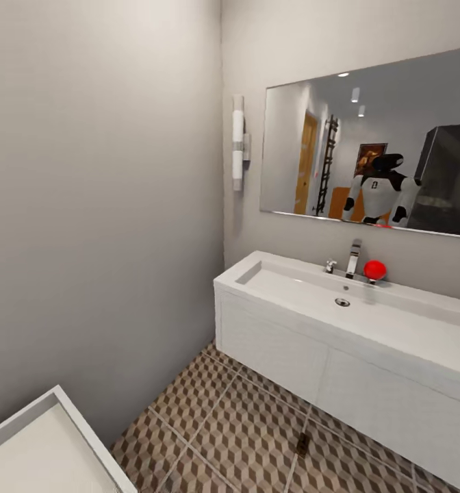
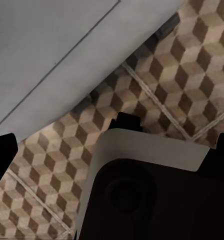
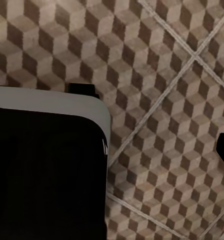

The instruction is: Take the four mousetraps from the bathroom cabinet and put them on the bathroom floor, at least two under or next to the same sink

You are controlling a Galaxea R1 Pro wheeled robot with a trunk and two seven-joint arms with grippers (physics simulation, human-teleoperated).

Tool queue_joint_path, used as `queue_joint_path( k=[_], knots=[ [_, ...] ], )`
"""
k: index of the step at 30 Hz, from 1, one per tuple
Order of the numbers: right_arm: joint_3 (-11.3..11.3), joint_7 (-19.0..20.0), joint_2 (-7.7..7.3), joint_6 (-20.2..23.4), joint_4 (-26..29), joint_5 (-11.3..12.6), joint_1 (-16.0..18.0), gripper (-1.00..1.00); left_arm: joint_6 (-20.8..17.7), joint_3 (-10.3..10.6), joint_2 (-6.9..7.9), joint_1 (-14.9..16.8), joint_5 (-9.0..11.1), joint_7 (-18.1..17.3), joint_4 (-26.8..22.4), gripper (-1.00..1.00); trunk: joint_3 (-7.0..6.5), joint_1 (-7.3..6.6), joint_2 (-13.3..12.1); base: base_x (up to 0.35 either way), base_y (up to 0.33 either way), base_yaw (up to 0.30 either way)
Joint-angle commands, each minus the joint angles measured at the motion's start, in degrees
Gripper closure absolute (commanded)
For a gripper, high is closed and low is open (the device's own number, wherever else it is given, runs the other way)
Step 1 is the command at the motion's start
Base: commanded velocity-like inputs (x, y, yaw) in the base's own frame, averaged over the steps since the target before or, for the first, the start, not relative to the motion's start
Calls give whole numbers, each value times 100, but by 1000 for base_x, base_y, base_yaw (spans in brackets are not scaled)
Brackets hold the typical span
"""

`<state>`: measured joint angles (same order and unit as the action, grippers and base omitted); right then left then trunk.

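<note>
Left gripper [image 2: 112, 145] (open) over cube-patterned bathroom floor [image 2: 192, 75]; one mousetrap [image 1: 302, 444].

No readable text, labels, brands, numbers or signs anywhere: none on the mirror [image 1: 370, 140], the white sink unit [image 1: 339, 356], the wall light [image 1: 238, 142], the cube-patterned bathroom floor [image 1: 216, 424], or in either wrist view.
</note>
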<state>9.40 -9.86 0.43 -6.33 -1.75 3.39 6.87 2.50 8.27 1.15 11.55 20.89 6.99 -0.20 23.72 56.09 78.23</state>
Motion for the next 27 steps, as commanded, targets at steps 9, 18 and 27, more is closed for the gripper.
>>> queue_joint_path(
  k=[9,18,27],
  knots=[
    [35,-16,-16,-31,-17,66,7,-100,14,52,-2,0,41,13,2,-100,6,0,3,0,0,285],
    [31,-16,-30,-32,-12,58,7,-100,14,52,-2,-1,39,13,2,-100,6,0,3,0,0,283],
    [54,-21,-18,5,-10,8,7,-100,14,52,-2,2,39,13,2,-100,6,0,3,0,0,126]
  ],
)
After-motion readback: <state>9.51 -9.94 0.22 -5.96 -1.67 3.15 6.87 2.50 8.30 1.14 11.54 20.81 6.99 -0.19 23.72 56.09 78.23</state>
